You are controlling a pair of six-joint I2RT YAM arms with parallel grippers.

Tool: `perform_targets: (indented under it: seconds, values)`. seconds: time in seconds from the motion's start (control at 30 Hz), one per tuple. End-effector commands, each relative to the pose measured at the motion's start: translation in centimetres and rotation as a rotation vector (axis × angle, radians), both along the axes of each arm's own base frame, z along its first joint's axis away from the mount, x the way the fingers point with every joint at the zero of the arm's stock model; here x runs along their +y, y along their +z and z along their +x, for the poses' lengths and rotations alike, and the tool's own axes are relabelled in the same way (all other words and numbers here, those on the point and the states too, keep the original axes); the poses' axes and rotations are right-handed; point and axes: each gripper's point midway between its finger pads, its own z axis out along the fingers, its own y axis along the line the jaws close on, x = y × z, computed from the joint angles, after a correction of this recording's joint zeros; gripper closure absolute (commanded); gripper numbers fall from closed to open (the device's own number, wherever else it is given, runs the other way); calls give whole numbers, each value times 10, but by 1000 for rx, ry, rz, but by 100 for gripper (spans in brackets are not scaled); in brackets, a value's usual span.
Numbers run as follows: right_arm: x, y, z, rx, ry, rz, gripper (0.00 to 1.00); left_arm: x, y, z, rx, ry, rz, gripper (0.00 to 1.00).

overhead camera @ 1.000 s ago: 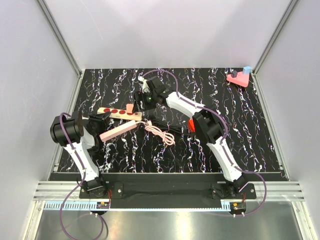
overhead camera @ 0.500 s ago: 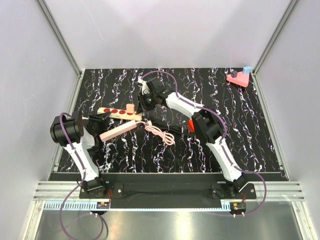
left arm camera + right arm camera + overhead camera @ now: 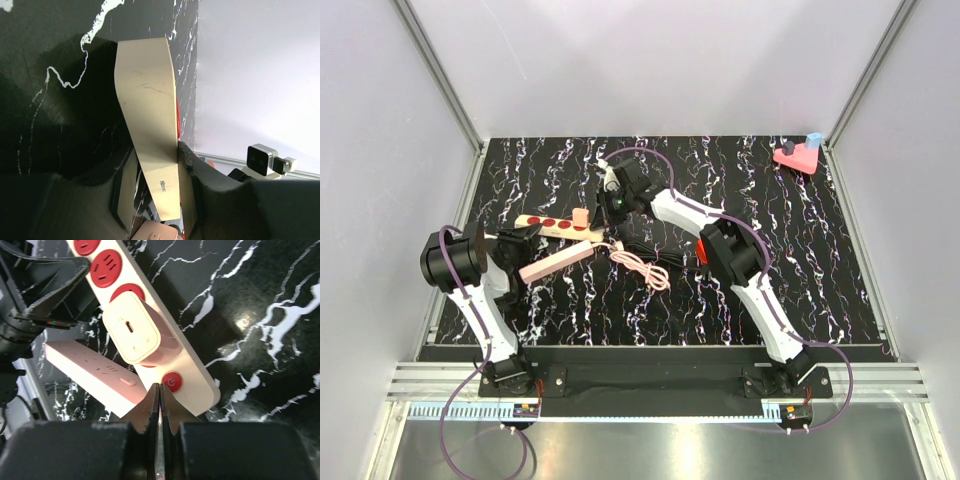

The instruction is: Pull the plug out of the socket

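A long, narrow cream power strip point(image 3: 552, 226) with round red outlets is seen left of centre in the top view, running left to right and dipping slightly rightward. A squarish cream plug point(image 3: 580, 218), slotted on its top face, is seated near its right end.

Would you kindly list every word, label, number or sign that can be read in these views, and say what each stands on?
Nothing here can be read as words or numbers.
On the socket, side face: a short dark printed line, too small and blurred to read.
On the red switch at the socket's end: a small white mark, too small to make out.
On the plug: no print shows.
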Motion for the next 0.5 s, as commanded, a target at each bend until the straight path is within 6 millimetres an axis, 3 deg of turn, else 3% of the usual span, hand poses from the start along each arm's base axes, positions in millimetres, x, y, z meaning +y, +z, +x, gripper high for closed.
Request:
perform_targets:
  seconds: [0.0,0.17,0.33,0.37,0.47]
  values:
    - [1,-18,-13,55,-12,2,94,-5,8,-1,-55,-40,65,82]
    - [-1,-34,-19,89,-29,0,95,-2,22,-1,-93,-44,37,68]
    - [-3,-48,-21,121,-49,-12,98,-4,54,0,-154,-51,22,66]
    - [-5,-51,-20,126,-58,-12,98,-5,50,-2,-120,-60,23,66]
    - [-6,-56,-22,138,-69,-19,99,-6,65,-4,-103,-80,70,56]
